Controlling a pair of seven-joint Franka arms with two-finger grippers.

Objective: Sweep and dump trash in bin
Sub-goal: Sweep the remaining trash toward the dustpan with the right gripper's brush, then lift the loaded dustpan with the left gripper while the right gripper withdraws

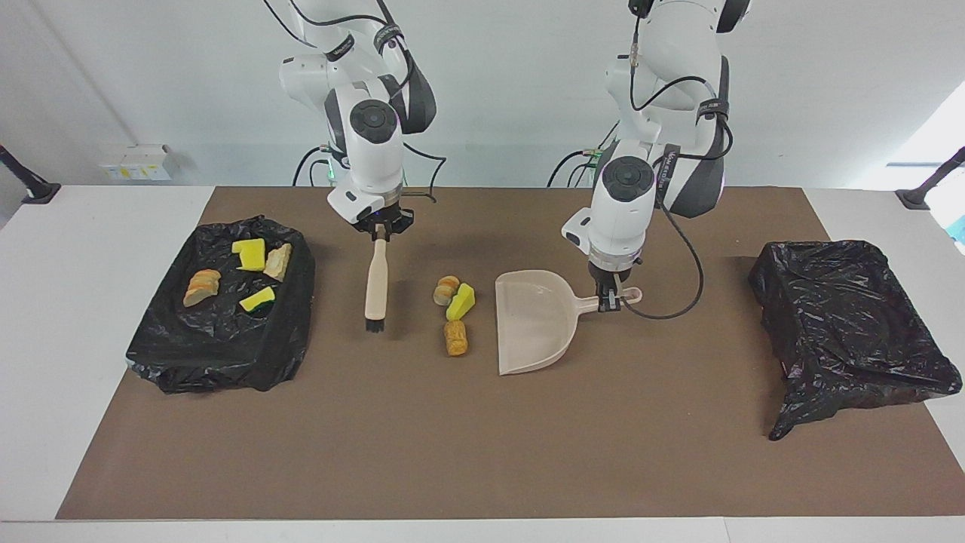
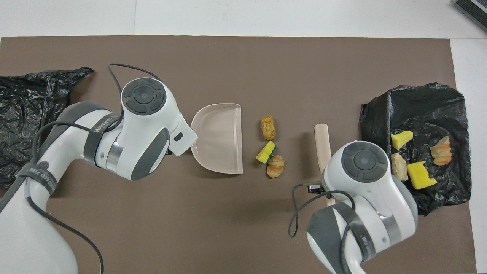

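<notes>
Bright, even light from above. Short soft shadows under both arms on the brown mat [image 1: 482,437]. Sheen on the black bags [image 1: 852,332]. Daylight flare at the facing view's edge. Both views sharp; no motion blur.

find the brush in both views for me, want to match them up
Facing view: the brush hangs from the right tool, between the trash-filled black bag and three loose trash pieces.
Overhead view: the brush pokes out above the right arm's wrist, between the same bag and pieces.
Shared landmark: the dustpan, just past those pieces.
</notes>
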